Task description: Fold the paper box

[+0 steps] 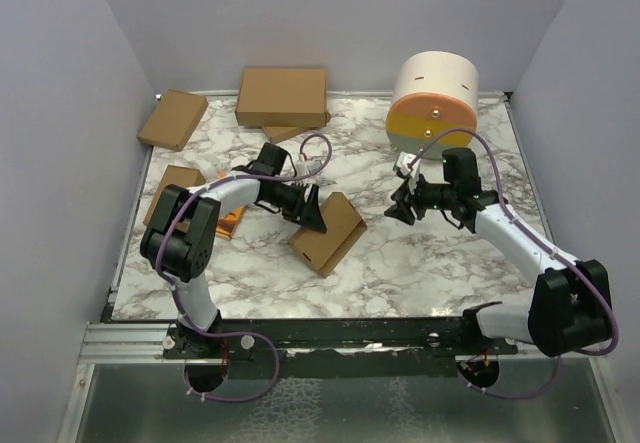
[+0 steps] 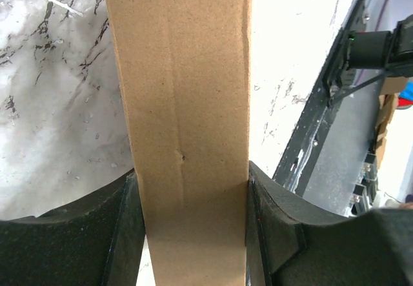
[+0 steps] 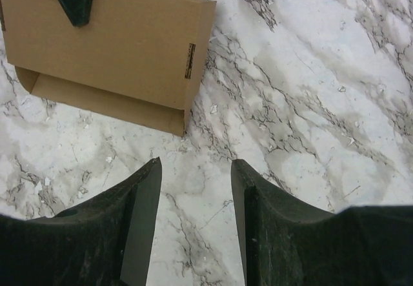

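Our left end effector (image 2: pixel 191 173) is clamped on the paper box (image 2: pixel 184 73). In its wrist view a strip of brown cardboard fills the gap and touches both fingers (image 2: pixel 77 247). Our right end effector (image 3: pixel 195 162) stands partly open and empty, with only bare marble surface (image 3: pixel 310 105) under and between its fingers.

From above, the box sits near the middle of the surface as a small oblong carton. It is touching the left end effector and lies between the two arms. Its long axis runs diagonally, from a far end on the right-arm side to a near end on the left-arm side. The right end effector is near that far end, with a clear strip of marble between them. In the right wrist view the box lies ahead and off toward the left arm, one corner pointing our way. A lower panel shows along its near edge; we cannot tell whether it is a loose flap or a side wall.

We judge the left arm to be steadying the box. That leaves the right arm free for the folding, and it must first cross that gap toward the box's far end.

Further back are a larger carton (image 1: pixel 282 96) and a round white and orange tub (image 1: pixel 432 103).
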Motion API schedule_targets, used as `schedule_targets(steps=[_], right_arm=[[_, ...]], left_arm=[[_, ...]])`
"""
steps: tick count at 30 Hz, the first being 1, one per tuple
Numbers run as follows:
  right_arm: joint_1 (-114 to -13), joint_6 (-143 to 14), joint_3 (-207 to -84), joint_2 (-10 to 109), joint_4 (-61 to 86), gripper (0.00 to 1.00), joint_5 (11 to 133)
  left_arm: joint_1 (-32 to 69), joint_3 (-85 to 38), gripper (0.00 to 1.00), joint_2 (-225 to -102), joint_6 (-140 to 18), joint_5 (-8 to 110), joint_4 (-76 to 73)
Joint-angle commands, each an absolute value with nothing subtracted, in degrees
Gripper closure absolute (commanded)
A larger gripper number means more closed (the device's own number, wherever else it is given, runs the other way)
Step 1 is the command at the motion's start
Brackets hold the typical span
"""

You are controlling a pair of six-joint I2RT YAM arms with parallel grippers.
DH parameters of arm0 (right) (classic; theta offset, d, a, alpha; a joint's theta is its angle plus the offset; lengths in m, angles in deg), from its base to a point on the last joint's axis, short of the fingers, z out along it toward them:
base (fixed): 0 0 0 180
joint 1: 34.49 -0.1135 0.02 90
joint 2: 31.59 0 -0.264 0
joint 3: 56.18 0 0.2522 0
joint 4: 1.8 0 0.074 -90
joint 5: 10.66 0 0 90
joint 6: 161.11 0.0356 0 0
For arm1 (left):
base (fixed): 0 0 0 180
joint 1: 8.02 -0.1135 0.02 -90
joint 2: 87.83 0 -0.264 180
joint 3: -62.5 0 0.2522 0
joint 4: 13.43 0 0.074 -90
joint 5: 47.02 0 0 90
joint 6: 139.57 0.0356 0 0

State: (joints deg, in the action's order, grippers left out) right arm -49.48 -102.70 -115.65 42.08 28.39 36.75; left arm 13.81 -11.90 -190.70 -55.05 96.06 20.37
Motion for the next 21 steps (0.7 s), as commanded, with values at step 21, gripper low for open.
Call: schedule_targets(steps=[21], right_arm=[[-45.8,-99.2,-115.8,41.6,26.2,0.51,32.6]], left_arm=[[30.6,-28.6,0.66,-194.5,-57.2,51.3,42.6]])
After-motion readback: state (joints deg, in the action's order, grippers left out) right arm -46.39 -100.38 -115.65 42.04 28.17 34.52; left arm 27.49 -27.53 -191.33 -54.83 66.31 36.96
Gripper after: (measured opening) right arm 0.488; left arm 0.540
